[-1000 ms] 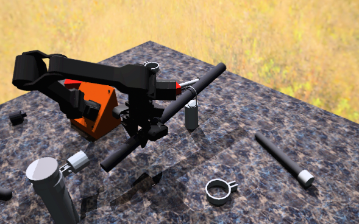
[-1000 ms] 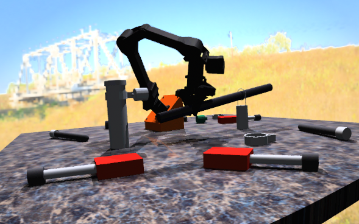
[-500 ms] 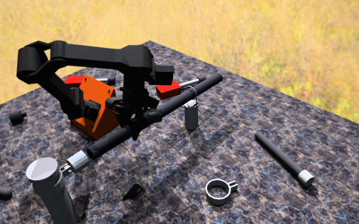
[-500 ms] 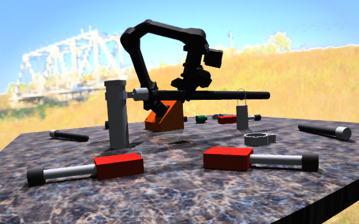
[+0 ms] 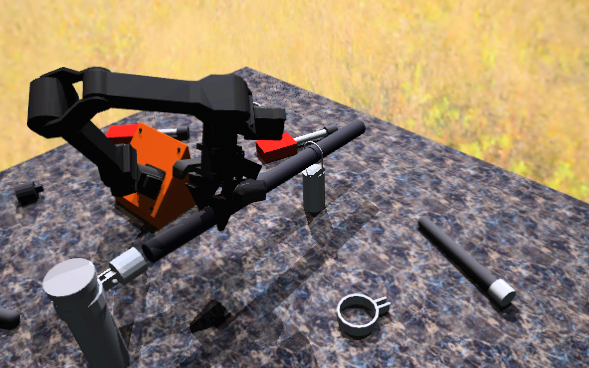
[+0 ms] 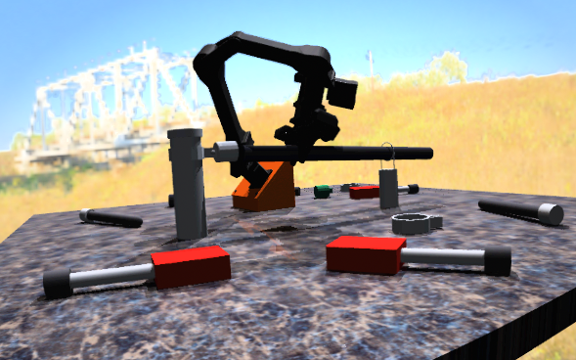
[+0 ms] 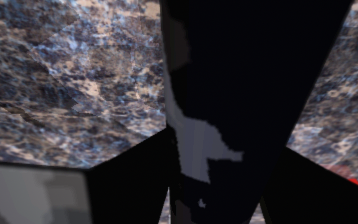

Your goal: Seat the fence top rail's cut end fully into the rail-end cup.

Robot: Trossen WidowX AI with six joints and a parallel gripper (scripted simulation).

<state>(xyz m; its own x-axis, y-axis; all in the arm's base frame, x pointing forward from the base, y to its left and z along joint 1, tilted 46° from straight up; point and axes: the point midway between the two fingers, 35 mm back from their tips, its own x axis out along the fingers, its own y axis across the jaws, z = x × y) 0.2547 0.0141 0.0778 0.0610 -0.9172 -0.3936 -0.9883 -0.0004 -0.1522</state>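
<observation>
The speckled dark granite tabletop [image 6: 281,313] carries the whole fence mock-up, with the black six-joint arm [image 6: 266,49] arched above it from its orange base block [image 6: 268,188]. The tall grey cylindrical post [image 6: 188,186] stands upright near one end, its flat cap [image 5: 69,277] catching the light in the top view.

The long black top rail [image 6: 349,153] lies roughly level above the tabletop, threaded through the thin wire loop cap [image 6: 387,152] on the short grey line post [image 6: 388,190]. Its cut end sits at the mouth of the light-grey rail-end cup [image 5: 128,264]; from the exterior view it looks butted against or barely entered, and I cannot tell how deep it goes. The cup hangs off the brace band [image 6: 198,153], which sits high on the post.

The tool [image 5: 223,210] is clamped on the rail about mid-length, jaws partly closed around the tube.

The risks, as I judge them: a slight misalignment would jam the rail's edge on the cup rim, and pushing harder could then drag the band down the post or swing the cup aside. A loose grip could slip along the smooth tube. Letting go before full seating could let the rail slide back out of the cup.
</observation>
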